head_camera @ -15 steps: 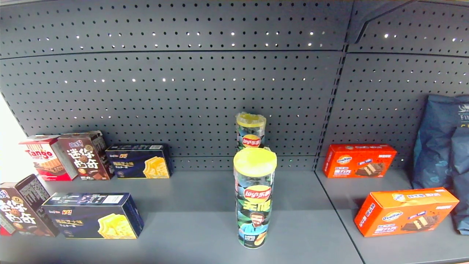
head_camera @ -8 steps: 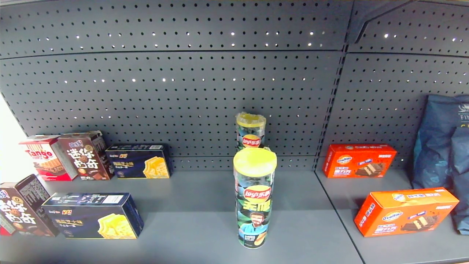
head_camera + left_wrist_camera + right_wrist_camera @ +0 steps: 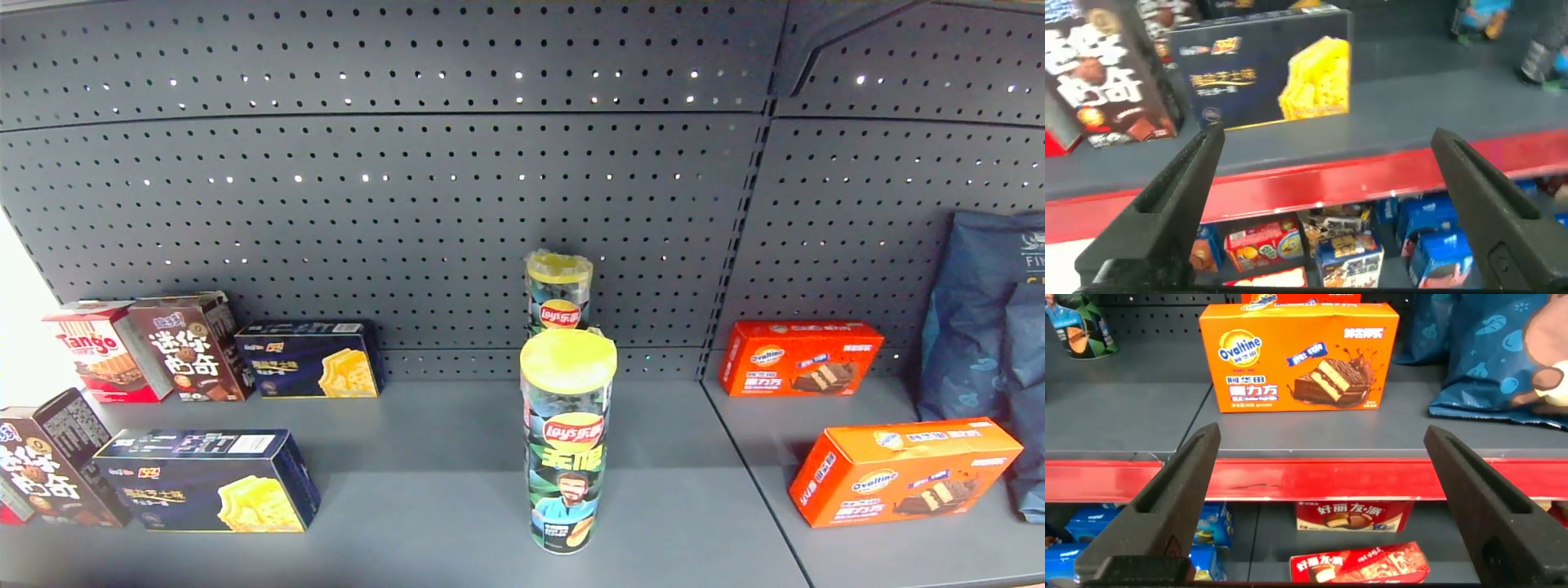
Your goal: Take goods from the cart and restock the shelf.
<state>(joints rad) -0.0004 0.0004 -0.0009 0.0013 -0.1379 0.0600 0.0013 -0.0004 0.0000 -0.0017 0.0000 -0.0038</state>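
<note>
You had both pincers spread wide and empty. The left pincer point(image 3: 1327, 143) hung just in front of the red front edge point(image 3: 1315, 184) of the shelf point(image 3: 424, 457), facing the dark blue biscuit box point(image 3: 1266, 77). The right pincer point(image 3: 1323, 433) hung the same way before the orange cake box point(image 3: 1300, 355).

On the shelf, the front chip can point(image 3: 567, 441) stood upright near the middle, with a second can point(image 3: 559, 294) behind it close to the back panel.

Goods of these kinds looked light to carry. A can was probably a stiff tube with a slick printed wrap, tall and quick to topple. You would have done best to close on it across the body around mid-height, not on the soft yellow lid. A box was likely thin card that dents on its broad faces, so the safer hold was across its narrow depth, near a corner where the card is stiffest.
</note>
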